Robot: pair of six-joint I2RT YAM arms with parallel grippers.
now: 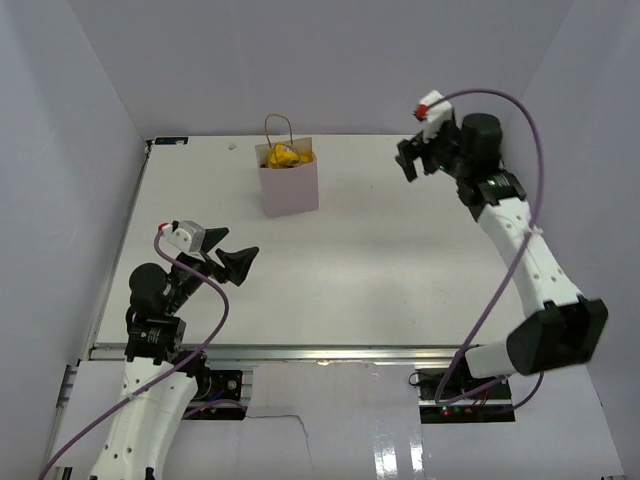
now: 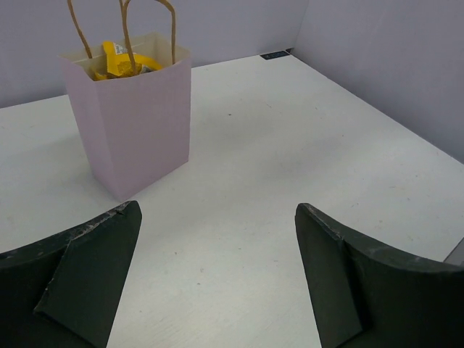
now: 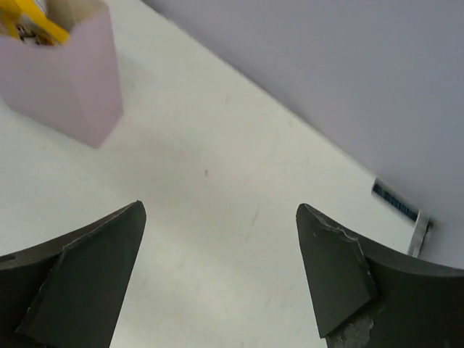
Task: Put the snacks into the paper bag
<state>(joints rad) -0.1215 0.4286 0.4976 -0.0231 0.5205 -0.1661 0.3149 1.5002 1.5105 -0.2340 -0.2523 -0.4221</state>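
The pale pink paper bag (image 1: 290, 187) stands upright at the back middle of the table, its tan handles up. Yellow snacks (image 1: 285, 157) show in its open top; no other packet is in view. My left gripper (image 1: 232, 255) hovers open and holds nothing, near the front left and short of the bag. The left wrist view has the bag (image 2: 134, 123) ahead on the left, yellow snacks (image 2: 122, 61) inside, and bare table between that gripper's (image 2: 217, 210) fingers. My right gripper (image 1: 408, 162) is raised to the right of the bag, open and holding nothing (image 3: 221, 206). The bag (image 3: 69, 83) sits at that view's top left.
Lilac walls (image 1: 80, 120) close the table on the left, back and right. A metal rail (image 1: 300, 352) runs along the front edge. A small dark tag (image 3: 395, 201) lies at the foot of the wall by the table's back edge.
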